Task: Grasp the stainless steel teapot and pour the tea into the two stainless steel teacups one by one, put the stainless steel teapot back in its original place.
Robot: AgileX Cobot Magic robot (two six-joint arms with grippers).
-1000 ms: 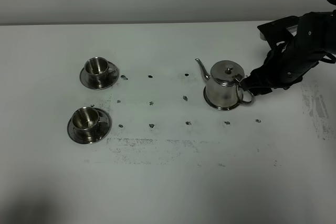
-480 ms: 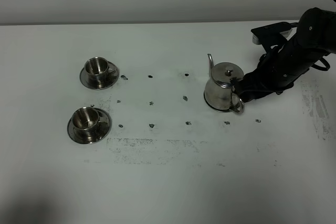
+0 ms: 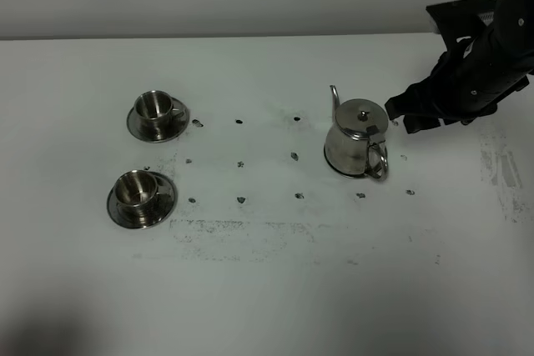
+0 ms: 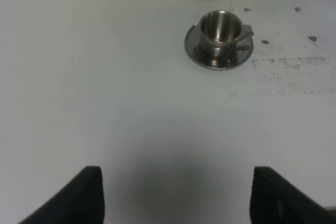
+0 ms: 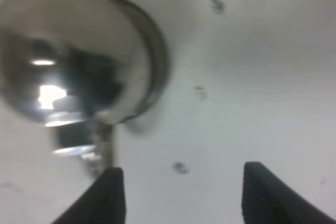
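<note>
Right hand (image 3: 402, 118) spread, empty beside teapot (image 3: 355, 141); should realign on the loop handle (image 3: 384, 161) before pinching, else pot spins.

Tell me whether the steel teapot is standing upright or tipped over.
Upright: the teapot sits on its base with the knobbed lid on top, and the right gripper, open, is clear of its handle.

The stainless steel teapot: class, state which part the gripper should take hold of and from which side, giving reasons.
Take the loop handle, which juts from the teapot toward the near right, opposite the spout. Bring the open right gripper in from the right and close across the thin loop. The rounded, shiny body looks too wide and slippery.
</note>
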